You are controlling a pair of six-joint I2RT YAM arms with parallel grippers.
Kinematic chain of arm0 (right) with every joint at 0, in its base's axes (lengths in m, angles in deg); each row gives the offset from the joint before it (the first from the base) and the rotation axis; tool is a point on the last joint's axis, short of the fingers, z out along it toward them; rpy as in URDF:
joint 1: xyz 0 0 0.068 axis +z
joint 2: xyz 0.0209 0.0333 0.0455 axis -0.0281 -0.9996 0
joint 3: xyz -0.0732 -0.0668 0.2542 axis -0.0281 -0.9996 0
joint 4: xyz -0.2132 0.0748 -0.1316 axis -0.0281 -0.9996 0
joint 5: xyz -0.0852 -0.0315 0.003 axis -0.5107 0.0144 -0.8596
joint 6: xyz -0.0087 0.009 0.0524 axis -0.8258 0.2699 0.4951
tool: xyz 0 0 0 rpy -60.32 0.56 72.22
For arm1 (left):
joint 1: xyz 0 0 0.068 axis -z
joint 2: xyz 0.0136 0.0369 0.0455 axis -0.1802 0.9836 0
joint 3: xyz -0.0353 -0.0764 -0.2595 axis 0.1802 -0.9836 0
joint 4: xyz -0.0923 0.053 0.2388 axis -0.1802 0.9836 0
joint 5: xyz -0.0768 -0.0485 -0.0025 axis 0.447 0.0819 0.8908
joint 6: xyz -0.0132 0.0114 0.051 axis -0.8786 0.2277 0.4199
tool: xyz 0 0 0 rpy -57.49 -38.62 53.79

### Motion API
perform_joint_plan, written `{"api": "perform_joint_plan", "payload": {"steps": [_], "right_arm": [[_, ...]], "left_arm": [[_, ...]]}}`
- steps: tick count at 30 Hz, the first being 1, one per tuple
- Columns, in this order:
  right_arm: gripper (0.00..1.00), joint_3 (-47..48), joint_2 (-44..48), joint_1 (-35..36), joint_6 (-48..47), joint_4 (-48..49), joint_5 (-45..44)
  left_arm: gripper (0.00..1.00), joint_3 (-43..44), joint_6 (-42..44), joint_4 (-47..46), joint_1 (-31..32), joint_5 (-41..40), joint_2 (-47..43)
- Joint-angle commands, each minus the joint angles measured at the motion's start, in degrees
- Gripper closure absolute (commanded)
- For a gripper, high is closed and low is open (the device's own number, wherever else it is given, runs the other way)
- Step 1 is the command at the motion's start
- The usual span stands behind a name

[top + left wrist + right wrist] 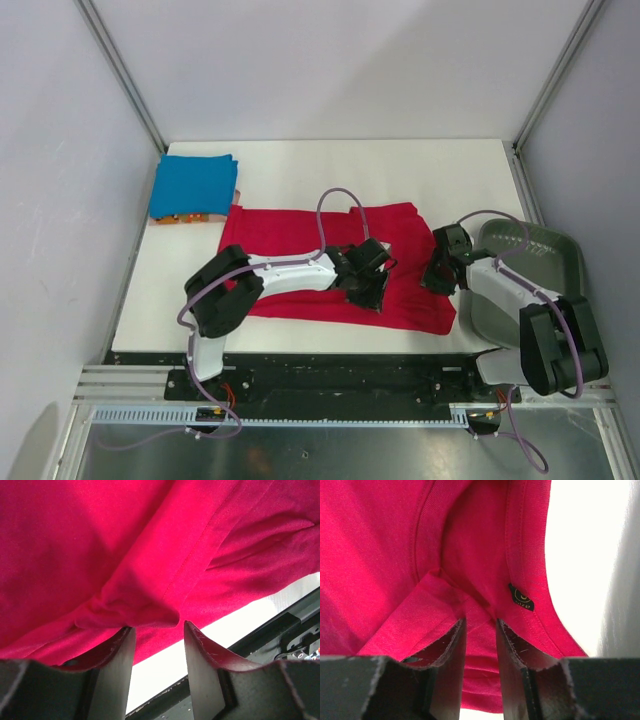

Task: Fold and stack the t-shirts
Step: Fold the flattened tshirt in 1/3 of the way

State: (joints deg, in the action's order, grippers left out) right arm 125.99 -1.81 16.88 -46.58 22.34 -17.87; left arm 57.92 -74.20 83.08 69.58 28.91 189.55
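The red t-shirt (300, 230) lies spread across the middle of the white table (330, 170). My left gripper (370, 295) is low over its near middle part. In the left wrist view the gripper (157, 625) is open, with a bunched fold of red cloth (125, 555) at the tips and bare table showing in the gap. My right gripper (437, 275) is at the shirt's right edge. In the right wrist view the gripper (481, 620) is closing on red cloth (380, 555) by the collar, beside the dark neck tag (521, 597). The folded blue t-shirt (195, 185) lies on the orange one (180, 218) at the back left.
A dark grey bin (560, 250) stands at the right edge of the table, partly under my right arm. The table's near edge and a black rail (280, 630) lie close to the left gripper. Grey walls enclose the table on three sides.
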Motion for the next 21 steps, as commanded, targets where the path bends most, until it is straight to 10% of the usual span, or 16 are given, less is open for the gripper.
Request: {"api": "perform_joint_plan", "payload": {"steps": [1,21], "right_arm": [[0.67,2.17,-0.89,0.16,-0.72,1.17,-0.76],[1.00,6.09,-3.01,1.08,-2.05,0.17,-2.33]], "left_arm": [[0.53,2.79,-1.67,-0.87,0.54,0.37,0.71],[0.91,2.97,-4.94,-0.88,-0.86,-5.09,-1.75]]}}
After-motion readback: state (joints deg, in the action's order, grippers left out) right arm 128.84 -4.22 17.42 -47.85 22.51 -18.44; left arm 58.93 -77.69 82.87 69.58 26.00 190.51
